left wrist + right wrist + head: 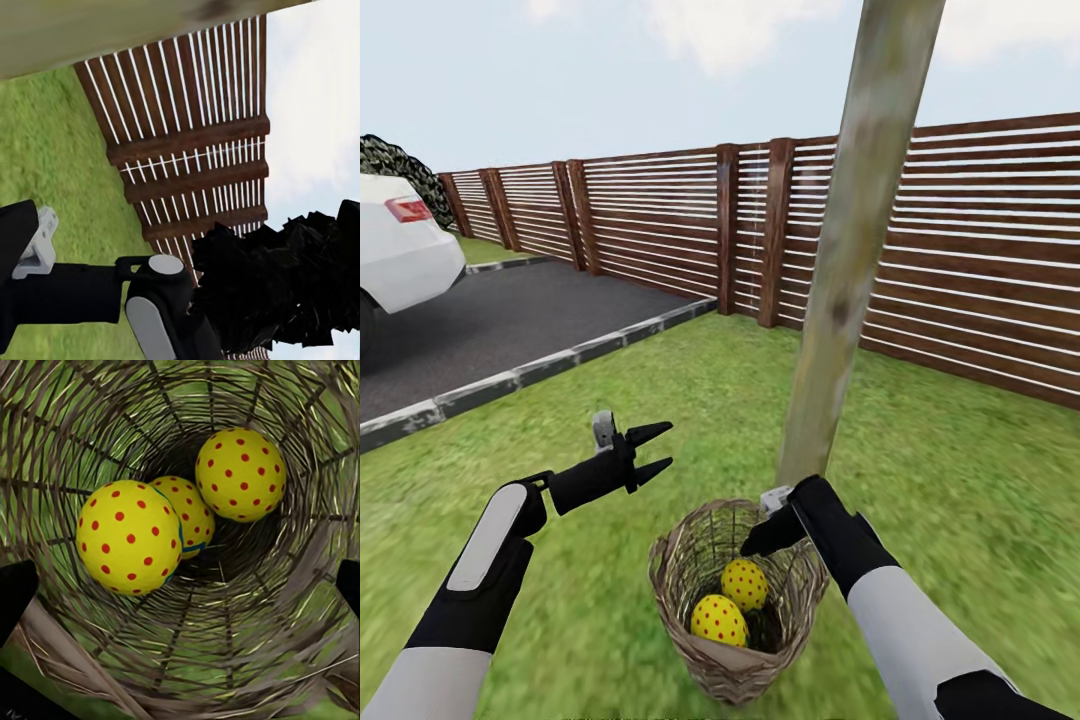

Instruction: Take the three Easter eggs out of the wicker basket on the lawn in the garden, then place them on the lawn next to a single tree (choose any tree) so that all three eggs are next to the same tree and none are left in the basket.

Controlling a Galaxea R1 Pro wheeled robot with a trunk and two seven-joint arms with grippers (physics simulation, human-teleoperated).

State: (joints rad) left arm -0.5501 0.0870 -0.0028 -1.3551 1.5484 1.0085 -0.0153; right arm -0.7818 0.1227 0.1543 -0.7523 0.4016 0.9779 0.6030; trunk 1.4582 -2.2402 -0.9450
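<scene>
Grass runs wide around you in the head view, the lawn closed off by the slatted brown fence of the garden, with the dark driveway and a white car off to your left. Right in front of you the wicker basket sits on the grass at the foot of the pale tree, and two dotted eggs lie in it, one beyond the other. Your right gripper hangs at the basket's far rim, pointing in; your left gripper hovers apart over bare grass with its fingers spread and nothing between them. From the left wrist camera you see fence slats, grass, a black leafy mass and part of the other arm. The right wrist camera looks straight down the basket's woven wall: all three Easter eggs are there, a near one, a second, and a third wedged between and below them. Dark fingertips show at both edges, wide apart, empty. By my reading no egg is out yet, so you're on the first pick: lower the right gripper onto the nearest egg, close gently, since a smooth round shell could slip, then lift clear of the rim and set it by that trunk
</scene>
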